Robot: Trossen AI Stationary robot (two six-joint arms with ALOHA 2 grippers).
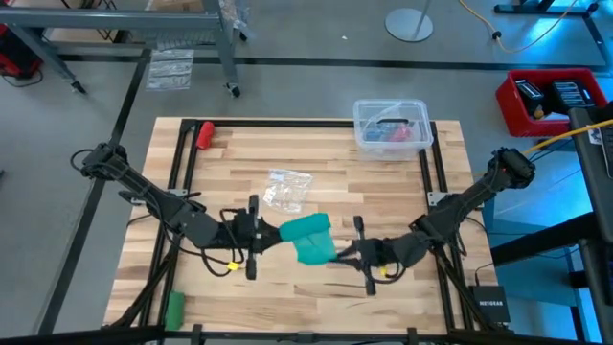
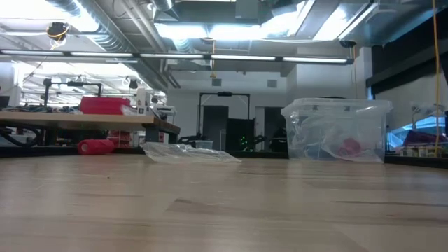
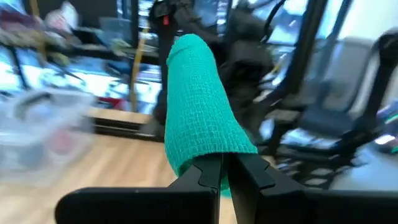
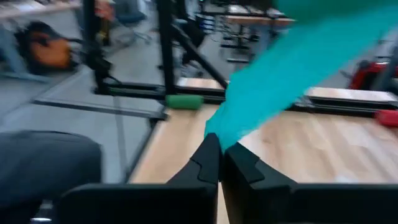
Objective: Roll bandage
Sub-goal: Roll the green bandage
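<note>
A wooden table (image 1: 316,287) seen from above, with two dark robot arms reaching in from either side and meeting near the middle of its front half. Between them hangs the bandage (image 1: 308,237), a teal-green stretchy cloth band, held up off the wood and folded or bunched into a short, wide shape.

The left gripper (image 1: 271,233) is at the band's left end. Its wrist camera shows the two dark fingers pressed together with the teal cloth (image 3: 202,118) pinched between their tips (image 3: 225,171) — the band rises away from them as a broad ribbed strip. The right gripper (image 1: 343,253) is at the band's lower right corner. Its own camera shows its fingers closed tight as well (image 4: 219,163), nipping one edge of the cloth (image 4: 298,68), which stretches away above the table.

Elsewhere on the table: a crumpled clear plastic wrapper (image 1: 286,188) lies just behind the bandage, a clear plastic container (image 1: 391,126) with red and blue items inside sits at the far right corner, a red roll (image 1: 204,133) lies at the far left corner, and a small brighter-green roll (image 1: 173,307) rests at the near left edge.

The table-height camera shows only the wrapper (image 2: 187,152), the container (image 2: 336,130) and the red roll (image 2: 95,146), with a workshop room behind — neither the arms nor the bandage appear in it.
</note>
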